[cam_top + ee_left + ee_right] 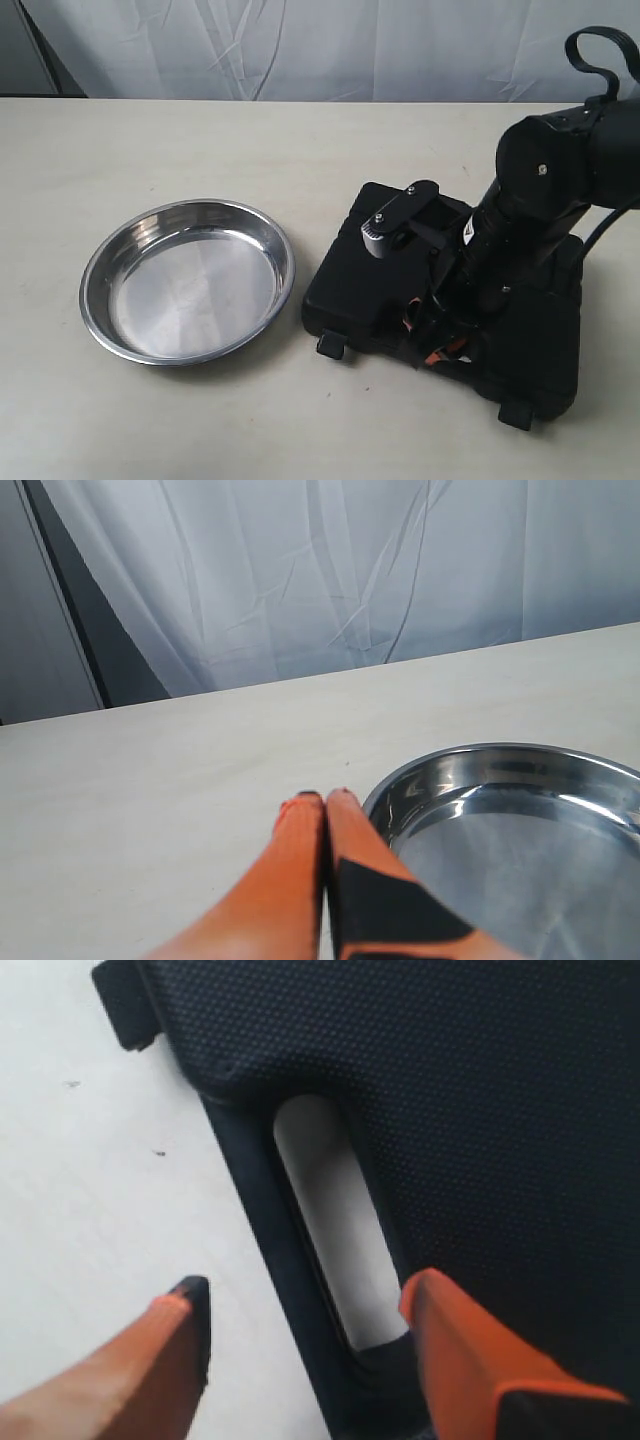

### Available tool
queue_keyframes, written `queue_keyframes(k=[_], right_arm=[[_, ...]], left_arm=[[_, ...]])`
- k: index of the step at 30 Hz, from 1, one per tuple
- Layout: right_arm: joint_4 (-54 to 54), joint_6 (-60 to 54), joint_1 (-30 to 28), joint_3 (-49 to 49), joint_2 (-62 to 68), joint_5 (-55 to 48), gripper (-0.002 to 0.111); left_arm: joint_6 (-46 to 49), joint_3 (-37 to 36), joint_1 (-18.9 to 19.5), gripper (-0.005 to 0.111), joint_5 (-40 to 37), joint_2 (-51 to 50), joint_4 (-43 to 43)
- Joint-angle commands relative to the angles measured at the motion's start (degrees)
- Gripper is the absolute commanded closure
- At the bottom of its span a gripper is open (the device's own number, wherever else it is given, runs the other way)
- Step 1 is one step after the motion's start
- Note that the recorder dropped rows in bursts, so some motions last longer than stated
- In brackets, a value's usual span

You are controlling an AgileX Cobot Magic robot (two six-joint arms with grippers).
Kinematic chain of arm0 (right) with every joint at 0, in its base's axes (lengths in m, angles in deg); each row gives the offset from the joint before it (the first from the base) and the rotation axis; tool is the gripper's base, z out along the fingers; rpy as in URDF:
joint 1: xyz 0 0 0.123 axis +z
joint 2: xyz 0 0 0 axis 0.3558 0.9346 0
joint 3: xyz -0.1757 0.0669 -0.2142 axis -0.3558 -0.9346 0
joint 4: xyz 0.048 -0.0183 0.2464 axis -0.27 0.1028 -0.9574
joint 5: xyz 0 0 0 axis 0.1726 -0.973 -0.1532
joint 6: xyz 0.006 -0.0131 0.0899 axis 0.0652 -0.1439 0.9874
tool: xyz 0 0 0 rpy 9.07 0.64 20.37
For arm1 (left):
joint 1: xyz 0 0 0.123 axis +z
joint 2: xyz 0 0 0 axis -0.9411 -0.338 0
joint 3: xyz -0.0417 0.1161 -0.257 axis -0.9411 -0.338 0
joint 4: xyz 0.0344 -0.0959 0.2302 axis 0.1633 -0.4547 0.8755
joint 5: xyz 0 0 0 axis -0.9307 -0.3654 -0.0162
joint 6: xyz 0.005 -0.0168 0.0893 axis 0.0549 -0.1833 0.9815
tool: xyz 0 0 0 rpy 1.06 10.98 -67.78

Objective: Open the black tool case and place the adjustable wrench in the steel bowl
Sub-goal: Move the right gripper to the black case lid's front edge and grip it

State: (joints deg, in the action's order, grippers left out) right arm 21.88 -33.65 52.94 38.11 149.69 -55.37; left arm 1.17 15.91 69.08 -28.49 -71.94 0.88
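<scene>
Lying flat and shut on the table, the black tool case hides the adjustable wrench. No part of the wrench shows, so it is judged to be inside, and which way it points cannot be told. The case's long axis runs across the exterior view from left to right, with its right end slewed nearer the camera. The edge carrying the handle slot and the two latches faces the near side, which puts the fastenings within reach of the arm working there. Whether the latches are undone cannot be told. The right gripper is spread wide and grasps nothing. In its wrist view the orange fingers straddle the handle bar, one over bare table outside the rim and one over the pebbled shell beside the slot — a stance that looks meant for taking hold of, or prising at, that edge. To the left sits the steel bowl, upright and empty, its rim near the case's left corner but not touching, so the carry should be short. The left gripper is clenched on nothing, its fingertips pressed together, held high and well short of the bowl — parked, it seems, clear of the work.
</scene>
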Motion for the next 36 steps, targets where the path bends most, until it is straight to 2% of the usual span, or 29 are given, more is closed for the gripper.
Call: queue_keyframes(k=[1,18,20,24,25,27,31,36], right_arm=[[0.9,-0.4,0.0,0.3,1.9,0.7,0.050],[0.6,-0.4,0.0,0.3,5.3,1.0,0.050],[0.6,-0.4,0.0,0.3,5.3,1.2,0.054],[0.6,-0.4,0.0,0.3,5.3,1.0,0.071],[0.6,-0.4,0.0,0.3,5.3,0.7,0.073],[-0.1,-0.4,0.0,0.3,5.3,0.4,0.071],[-0.7,-0.4,0.0,0.3,5.3,0.5,0.062],[-0.7,-0.4,0.0,0.2,5.4,0.6,0.069]], left_arm=[[-0.1,0.1,-0.1,0.106,0.3,-0.2,-0.1],[-0.1,0.1,-0.1,0.106,0.3,-0.2,-0.1],[-0.1,0.1,-0.1,0.106,0.3,-0.2,-0.1],[-0.1,0.1,-0.1,0.106,0.3,-0.2,-0.1],[-0.1,0.1,-0.1,0.106,0.3,-0.2,-0.1],[-0.1,0.1,-0.1,0.106,0.3,-0.2,-0.1],[-0.1,0.1,-0.1,0.106,0.3,-0.2,-0.1],[-0.1,0.1,-0.1,0.106,0.3,-0.2,-0.1]])
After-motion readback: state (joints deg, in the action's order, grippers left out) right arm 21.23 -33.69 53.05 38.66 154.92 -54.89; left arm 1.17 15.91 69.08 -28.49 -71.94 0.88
